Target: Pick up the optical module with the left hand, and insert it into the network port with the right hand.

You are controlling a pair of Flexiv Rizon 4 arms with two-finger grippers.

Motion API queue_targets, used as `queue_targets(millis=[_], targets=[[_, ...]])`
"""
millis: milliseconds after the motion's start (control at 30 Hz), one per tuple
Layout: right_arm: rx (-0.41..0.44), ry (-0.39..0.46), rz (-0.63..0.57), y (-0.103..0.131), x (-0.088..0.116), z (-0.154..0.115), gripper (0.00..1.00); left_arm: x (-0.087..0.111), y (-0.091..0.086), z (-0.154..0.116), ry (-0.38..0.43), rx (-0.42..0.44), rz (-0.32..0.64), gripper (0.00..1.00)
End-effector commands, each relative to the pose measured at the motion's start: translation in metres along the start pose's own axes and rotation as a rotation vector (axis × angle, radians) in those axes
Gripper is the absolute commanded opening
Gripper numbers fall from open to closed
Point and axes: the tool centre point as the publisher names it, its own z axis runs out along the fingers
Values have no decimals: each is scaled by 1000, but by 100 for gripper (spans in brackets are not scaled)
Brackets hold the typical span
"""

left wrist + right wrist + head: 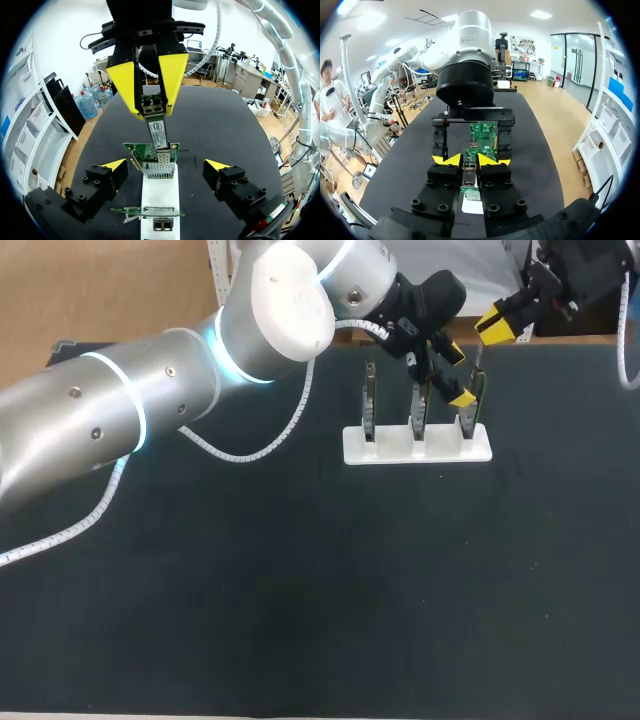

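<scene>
So the optical module [159, 134] is in the right gripper [152, 107], pinched between its yellow fingers and pointing down at the port [159, 167] on the network card [150, 150]. Its lower end is right at the mouth of the port. I honestly can't tell if it's gone in a bit or is just touching the opening.

That card is the right-hand one of three standing in a white stand [417, 446] toward the back of the black table [300, 590], a little right of the middle.

The left gripper [166, 165] is spread wide and holding nothing, with one finger on each side of the stand, just beside the card and not touching it.

My read is that the pickup and the hand-off to the right side are done, and we're at the insertion step. What's left is pushing the module fully home in the port and then letting go.
</scene>
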Motion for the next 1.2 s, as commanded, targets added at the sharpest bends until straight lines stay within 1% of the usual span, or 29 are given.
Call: queue_targets(millis=[33, 533, 1000, 1200], targets=[[-5, 4, 3, -3, 2, 2, 0, -1, 2, 0, 3, 4, 2, 100], [8, -1, -8, 0, -2, -3, 0, -1, 2, 0, 3, 4, 2, 100], [-6, 5, 5, 0, 3, 1, 0, -1, 2, 0, 3, 4, 2, 100], [-4, 4, 2, 0, 2, 0, 0, -1, 2, 0, 3, 4, 2, 100]])
